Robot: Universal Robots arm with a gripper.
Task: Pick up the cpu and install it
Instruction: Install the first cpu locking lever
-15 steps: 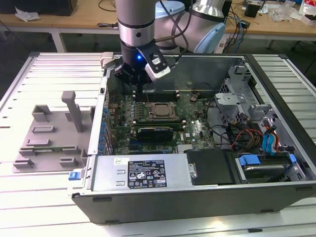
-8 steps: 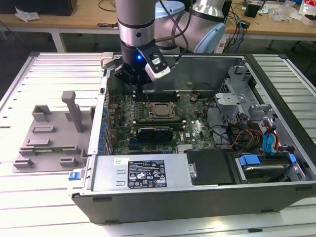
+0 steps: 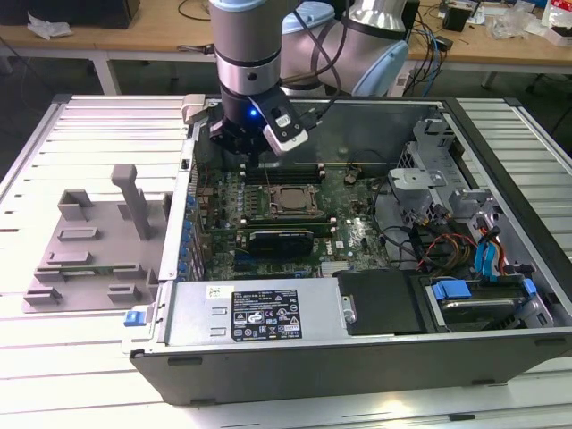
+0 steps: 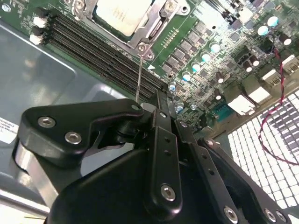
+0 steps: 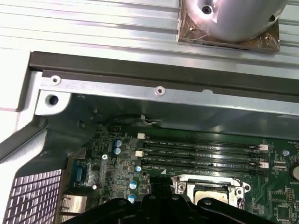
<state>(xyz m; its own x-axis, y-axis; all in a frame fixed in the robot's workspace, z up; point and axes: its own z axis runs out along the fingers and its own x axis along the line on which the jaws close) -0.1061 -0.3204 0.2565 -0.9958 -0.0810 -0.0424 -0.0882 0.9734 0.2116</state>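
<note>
— Where's the cpu (image 4: 122, 13)?
— Lying in the socket frame (image 4: 156, 21), its metal top showing.
— And the gripper (image 4: 156, 103)?
— Hanging just beside it, closed on nothing. I'd guess that's because the cpu is already placed.

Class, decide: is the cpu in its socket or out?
In. The cpu lies flat within the metal socket frame on the green board.

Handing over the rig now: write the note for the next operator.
Gripper: over the motherboard beside the socket, not holding the cpu.
Cpu: lies in the socket, metal top up.
Done: cpu picked and placed in the socket.
Left: whether the socket is latched cannot be told.
Tray: on the exterior view's left, outside the case.
</note>
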